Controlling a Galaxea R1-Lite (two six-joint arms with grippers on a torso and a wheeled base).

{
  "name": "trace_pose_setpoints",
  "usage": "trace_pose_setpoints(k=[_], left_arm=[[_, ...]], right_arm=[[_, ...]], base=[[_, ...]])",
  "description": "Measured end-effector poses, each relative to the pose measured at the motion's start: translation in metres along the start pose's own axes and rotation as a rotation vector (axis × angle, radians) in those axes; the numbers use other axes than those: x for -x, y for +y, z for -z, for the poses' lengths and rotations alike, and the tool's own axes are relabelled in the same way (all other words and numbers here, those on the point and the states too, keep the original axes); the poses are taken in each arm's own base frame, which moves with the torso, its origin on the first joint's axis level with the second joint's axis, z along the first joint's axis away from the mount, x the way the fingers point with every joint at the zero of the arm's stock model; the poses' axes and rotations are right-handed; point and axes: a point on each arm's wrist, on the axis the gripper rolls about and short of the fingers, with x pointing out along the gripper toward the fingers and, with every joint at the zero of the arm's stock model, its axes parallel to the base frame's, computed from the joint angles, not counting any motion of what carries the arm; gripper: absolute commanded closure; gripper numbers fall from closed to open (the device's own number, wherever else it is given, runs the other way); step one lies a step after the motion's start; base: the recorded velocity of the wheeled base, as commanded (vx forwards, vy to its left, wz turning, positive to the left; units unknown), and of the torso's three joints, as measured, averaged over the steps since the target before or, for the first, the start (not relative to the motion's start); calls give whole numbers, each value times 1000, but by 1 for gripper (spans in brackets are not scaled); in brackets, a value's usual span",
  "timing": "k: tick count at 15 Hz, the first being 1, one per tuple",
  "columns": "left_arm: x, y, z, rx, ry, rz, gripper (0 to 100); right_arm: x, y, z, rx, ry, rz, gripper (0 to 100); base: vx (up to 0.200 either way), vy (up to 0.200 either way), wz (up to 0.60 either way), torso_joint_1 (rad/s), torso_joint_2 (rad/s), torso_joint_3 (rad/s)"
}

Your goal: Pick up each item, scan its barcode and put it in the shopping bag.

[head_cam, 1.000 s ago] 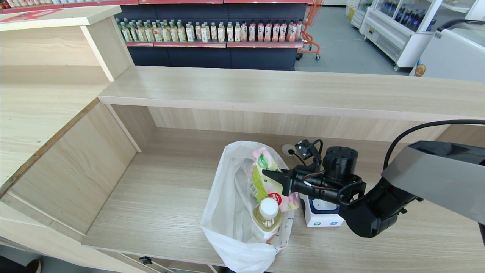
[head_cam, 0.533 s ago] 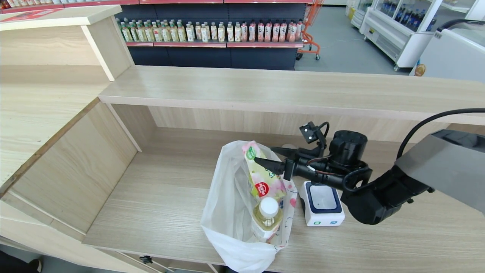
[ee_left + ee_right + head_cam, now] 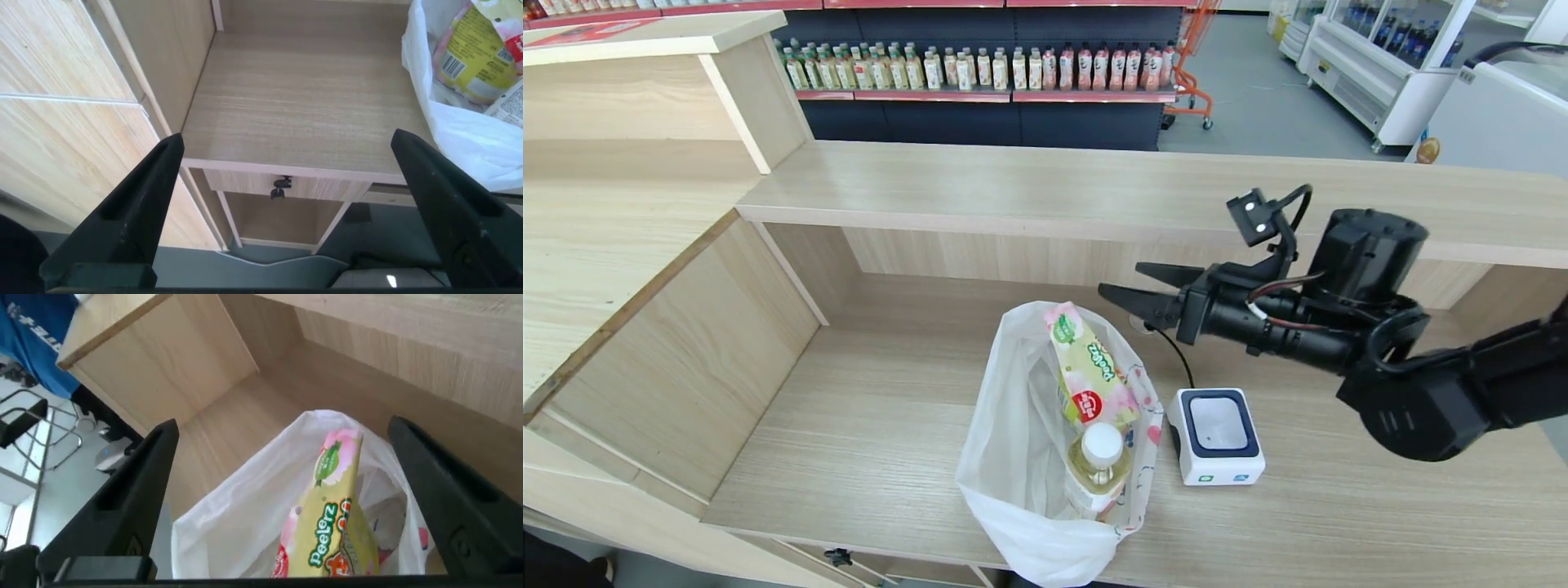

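A white plastic shopping bag point(image 3: 1021, 457) stands open on the lower wooden counter. Inside it a pink and green snack pouch point(image 3: 1090, 371) leans upright beside a bottle with a white cap point(image 3: 1101, 449). My right gripper point(image 3: 1139, 290) hangs open and empty above and behind the bag's far right rim. The right wrist view looks down on the pouch point(image 3: 327, 531) in the bag point(image 3: 245, 506). A white barcode scanner point(image 3: 1217, 437) sits right of the bag. My left gripper point(image 3: 286, 204) is open at the counter's near edge, with the bag point(image 3: 466, 131) off to one side.
A raised wooden ledge point(image 3: 1094, 192) runs behind the lower counter, and a side panel point(image 3: 686, 343) walls it on the left. The scanner's cable point(image 3: 1172, 351) leads to a hole at the back. Bare counter point(image 3: 866, 425) lies left of the bag.
My right gripper let go of the snack pouch, which now rests in the bag, and the arm rose and drew back to the right, uncovering the scanner.
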Motion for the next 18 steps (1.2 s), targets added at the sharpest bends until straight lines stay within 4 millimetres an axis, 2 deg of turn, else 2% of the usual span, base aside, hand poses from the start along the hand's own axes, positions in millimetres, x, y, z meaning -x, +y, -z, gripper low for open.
trace_pose_setpoints(k=[2, 4, 6, 8, 10, 12, 18], left_arm=[[0, 0, 0, 5, 0, 0, 0], [0, 0, 0, 5, 0, 0, 0], [0, 0, 0, 5, 0, 0, 0], [0, 0, 0, 5, 0, 0, 0], [0, 0, 0, 5, 0, 0, 0], [0, 0, 0, 5, 0, 0, 0], [0, 0, 0, 5, 0, 0, 0]], right_arm=[[26, 3, -26, -21, 5, 62, 0], [68, -3, -43, 8, 46, 186, 0], [109, 0, -51, 31, 90, 306, 0], [146, 12, -48, 35, 136, 444, 0], [176, 31, -36, 42, 168, 585, 0], [201, 54, -19, 44, 185, 651, 0], [266, 122, 50, 54, 227, 753, 0]], base=[[0, 0, 0, 0, 0, 0], [0, 0, 0, 0, 0, 0], [0, 0, 0, 0, 0, 0], [0, 0, 0, 0, 0, 0], [0, 0, 0, 0, 0, 0], [0, 0, 0, 0, 0, 0], [0, 0, 0, 0, 0, 0]])
